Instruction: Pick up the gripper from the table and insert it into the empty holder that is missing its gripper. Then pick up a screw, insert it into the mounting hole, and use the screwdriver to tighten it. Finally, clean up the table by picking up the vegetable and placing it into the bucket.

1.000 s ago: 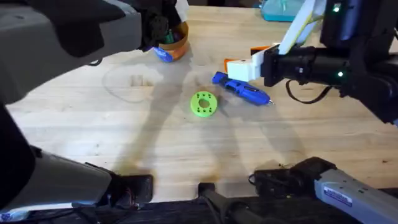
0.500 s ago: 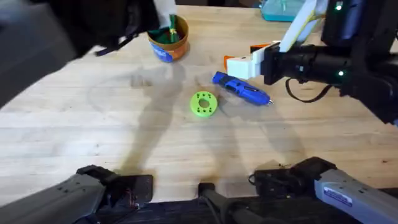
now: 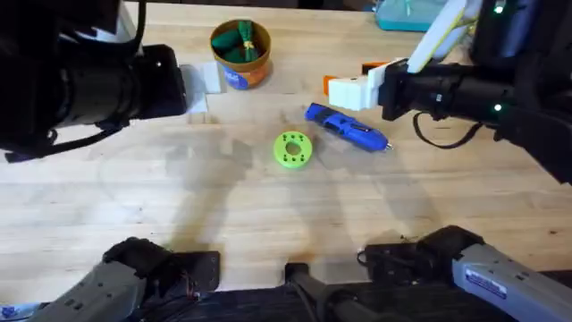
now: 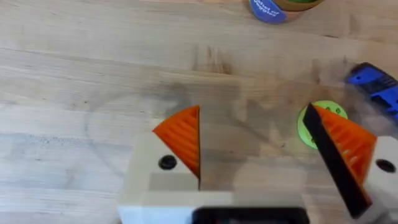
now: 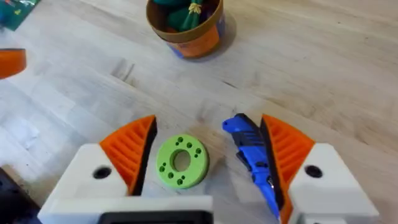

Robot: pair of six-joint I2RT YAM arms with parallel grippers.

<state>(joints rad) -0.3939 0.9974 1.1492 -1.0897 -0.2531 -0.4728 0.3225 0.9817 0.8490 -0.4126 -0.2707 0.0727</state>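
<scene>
vegetable [image 3: 239, 43] sits inside the bucket [image 3: 240, 54], leafy green poking above the rim – bucket is at roughly 11 o'clock on the worktop [image 3: 268, 215] in the overhead view. so the cleanup step looks done, by my read.

screwdriver [image 3: 349, 128] lies flat just right of worktop centre, long axis running from 10 o'clock (blunt blue end) to 4 o'clock (dark tip). green disc [image 3: 292, 149] sits at about 8 o'clock from it, near but apart.

right gripper [image 3: 344, 85] is the nearer one – it hangs just off the screwdriver at 12 o'clock, jaws apart with nothing between them. in its wrist view the screwdriver [image 5: 255, 158] lies right against the inner face of one orange pad, disc [image 5: 181, 163] in the gap between the pads.

left gripper [image 4: 261, 149] is pulled to the 9 o'clock side, forearm horizontal, jaws wide apart and empty – disc [image 4: 314, 124] partly hidden behind one finger.

if the screwdriver is wanted next, right arm takes it; the jaws would need to straddle the shaft across its long axis.
</scene>
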